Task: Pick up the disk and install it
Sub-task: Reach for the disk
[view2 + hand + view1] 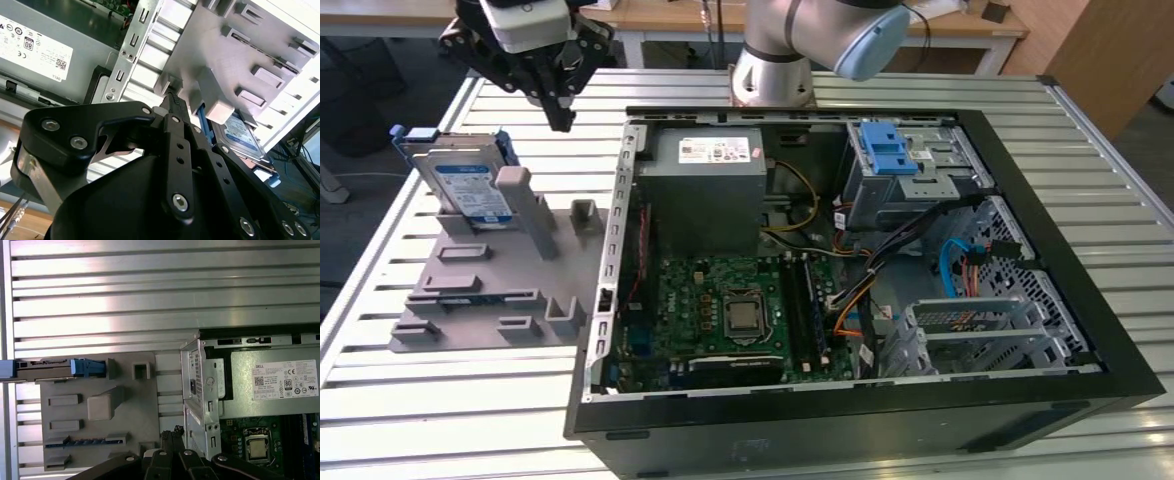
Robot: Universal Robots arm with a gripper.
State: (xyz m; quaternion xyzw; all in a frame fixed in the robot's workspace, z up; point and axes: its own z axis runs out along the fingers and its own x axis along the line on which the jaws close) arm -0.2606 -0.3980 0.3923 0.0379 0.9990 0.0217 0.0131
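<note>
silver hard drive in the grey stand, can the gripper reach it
Probably yes: the gripper hangs near the silver hard drive, upright in the grey plastic stand, its top edge uncovered.

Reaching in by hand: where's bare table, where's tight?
Bare table slats: in front of the grey stand at the exterior view's lower left; strip along the computer case at that view's right. Tight: inside the case, and the stand-case gap near the end effector.

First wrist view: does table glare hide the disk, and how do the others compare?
In the first wrist view glare streaks the table slats, but the disk shows clearly, edge-on in the grey stand; in the second wrist view one corner of the stand blows out white; the exterior view is evenly lit.
</note>
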